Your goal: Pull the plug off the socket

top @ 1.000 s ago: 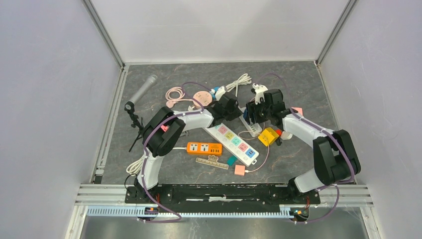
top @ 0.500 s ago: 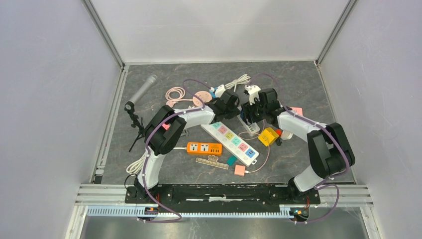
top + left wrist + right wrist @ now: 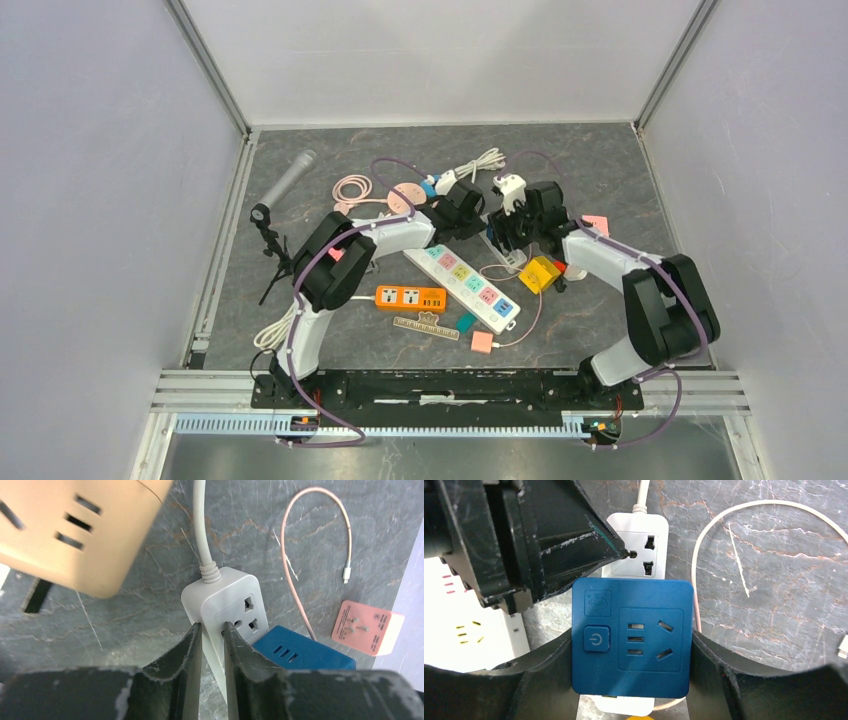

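A grey microphone (image 3: 291, 178) lies at the far left of the dark worktop (image 3: 620, 160). Near it is a curled pink cable (image 3: 350, 187). More to the front lies an orange socket strip (image 3: 411, 297). Next to that is a long white strip (image 3: 462, 277) with coloured squares on it.

The two arms meet in the middle, toward the back. The left fingers (image 3: 212, 627) are pinched nearly together and hold nothing. Their tips press down on the white socket (image 3: 225, 592), close to the end where its white cord comes out.

The blue plug (image 3: 631, 640) sits on top of the white socket, just past the left fingers. A bit of white shows at both ends of it. It has a square power button on its face. The right fingers (image 3: 631, 645) are clenched on the blue plug, one on each side, both touching it.

To the right, a yellow block (image 3: 539, 273) lies near the right arm. A pink charger (image 3: 598, 223) lies a little beyond the blue plug, apart from it.
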{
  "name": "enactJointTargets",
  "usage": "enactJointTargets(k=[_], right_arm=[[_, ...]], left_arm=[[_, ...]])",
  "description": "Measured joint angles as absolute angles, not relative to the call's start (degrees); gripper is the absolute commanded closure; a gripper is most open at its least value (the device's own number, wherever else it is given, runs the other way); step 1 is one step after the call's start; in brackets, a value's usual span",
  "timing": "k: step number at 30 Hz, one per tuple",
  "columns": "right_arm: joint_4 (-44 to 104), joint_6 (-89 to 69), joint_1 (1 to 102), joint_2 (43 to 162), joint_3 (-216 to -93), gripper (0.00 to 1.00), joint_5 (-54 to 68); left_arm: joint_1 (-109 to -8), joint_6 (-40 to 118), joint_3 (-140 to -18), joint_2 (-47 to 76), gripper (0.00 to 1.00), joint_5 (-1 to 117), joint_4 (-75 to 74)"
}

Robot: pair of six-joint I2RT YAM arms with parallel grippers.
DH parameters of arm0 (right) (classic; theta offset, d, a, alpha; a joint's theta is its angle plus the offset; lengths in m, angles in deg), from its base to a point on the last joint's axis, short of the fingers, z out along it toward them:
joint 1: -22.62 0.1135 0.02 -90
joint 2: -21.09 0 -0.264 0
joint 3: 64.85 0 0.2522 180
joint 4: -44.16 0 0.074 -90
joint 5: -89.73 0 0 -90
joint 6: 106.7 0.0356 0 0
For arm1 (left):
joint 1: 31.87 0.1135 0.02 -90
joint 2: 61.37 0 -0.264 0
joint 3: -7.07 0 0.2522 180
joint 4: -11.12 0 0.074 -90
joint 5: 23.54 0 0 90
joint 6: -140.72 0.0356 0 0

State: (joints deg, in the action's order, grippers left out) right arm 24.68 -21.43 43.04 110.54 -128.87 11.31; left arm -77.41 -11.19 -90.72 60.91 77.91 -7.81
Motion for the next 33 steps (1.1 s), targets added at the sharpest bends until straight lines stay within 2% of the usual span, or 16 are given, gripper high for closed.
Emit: enactJointTargets(k=[5,12,18,33], right_arm=[[28.97,-24.42,43.39,106.57,-123.4,1.0,10.04],[25.95,-14.78,40.46,109.32,-127.69,1.0,13.25],[29.88,-13.39,39.52,107.81,-125.02,1.0,15.22],[28.9,-11.18,39.41,105.54,-124.85,1.0,9.78]], left_arm=[[-78.5,-11.19,-91.62,60.98,0.73,77.56,-9.69],[-78.35,-11.17,-92.36,61.28,0.74,78.32,-9.43],[-78.24,-11.15,-92.71,61.31,0.74,78.39,-9.85],[-78.68,-11.17,-93.81,61.87,0.75,77.82,-9.08]])
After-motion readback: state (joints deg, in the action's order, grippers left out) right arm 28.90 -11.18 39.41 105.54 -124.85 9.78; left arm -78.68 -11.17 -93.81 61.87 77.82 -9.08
